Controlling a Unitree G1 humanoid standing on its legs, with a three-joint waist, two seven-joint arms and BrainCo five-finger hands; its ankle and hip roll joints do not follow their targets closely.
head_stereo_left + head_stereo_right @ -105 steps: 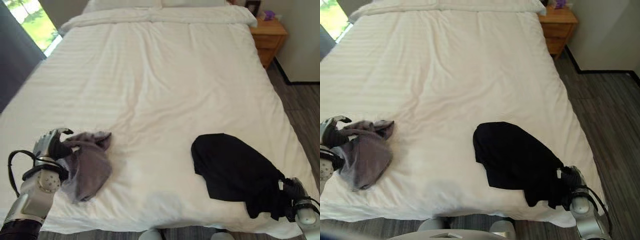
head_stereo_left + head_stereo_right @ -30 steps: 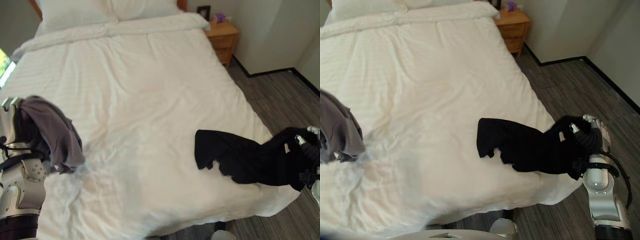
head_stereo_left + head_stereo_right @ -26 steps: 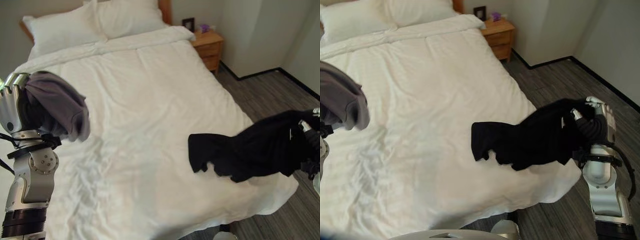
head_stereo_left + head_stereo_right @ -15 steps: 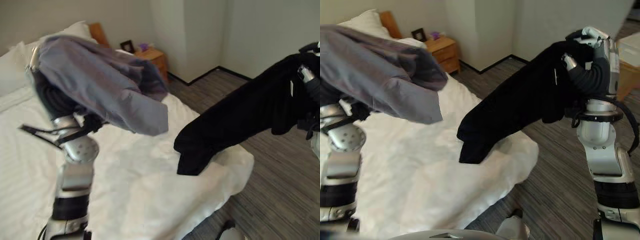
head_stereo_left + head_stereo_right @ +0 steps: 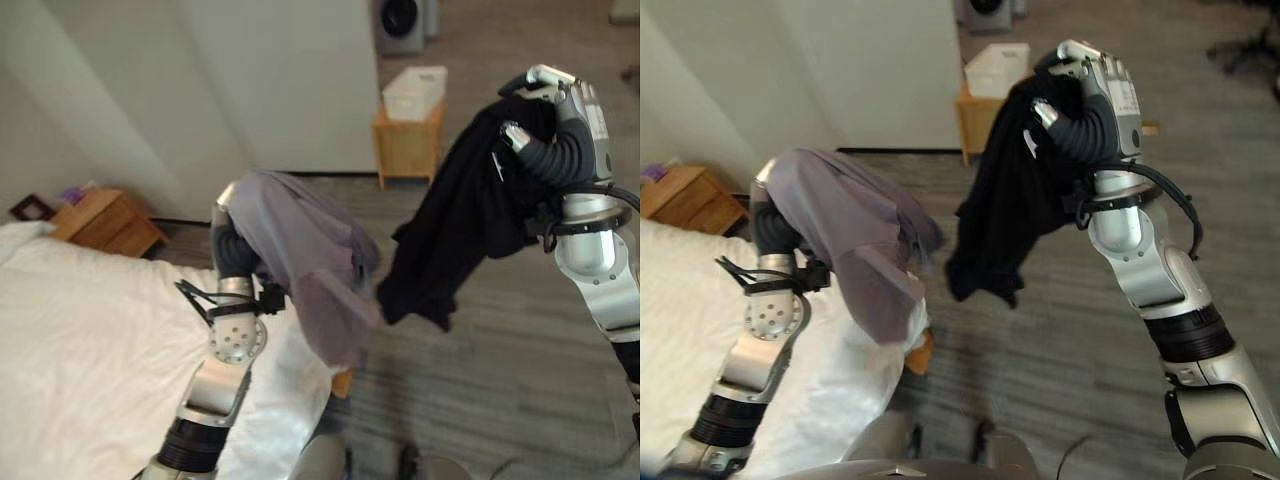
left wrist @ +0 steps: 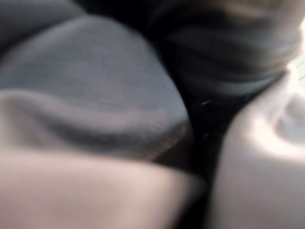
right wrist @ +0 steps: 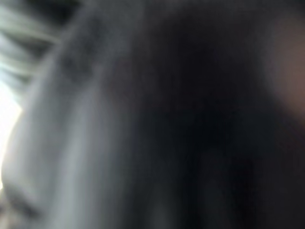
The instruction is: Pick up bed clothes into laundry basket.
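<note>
With each robot hand clamped on cloth, the right robot hand (image 5: pixel 1102 95) on the limp black garment (image 5: pixel 1012 190) and the left robot hand (image 5: pixel 226 203) draped under the soft grey garment (image 5: pixel 305 262), both loads are best carried high, clear of the grey wood-plank floor (image 5: pixel 500 370), until a basket is in reach.

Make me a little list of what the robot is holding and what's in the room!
left hand: raised, draped by the grey garment; fingers hidden
right hand: raised, curled on the black garment
garments: both hang in the air, off the bed
white basket: on a small wooden stand by the wall
nightstand: wooden, beside the bed
floor: grey wood planks
</note>
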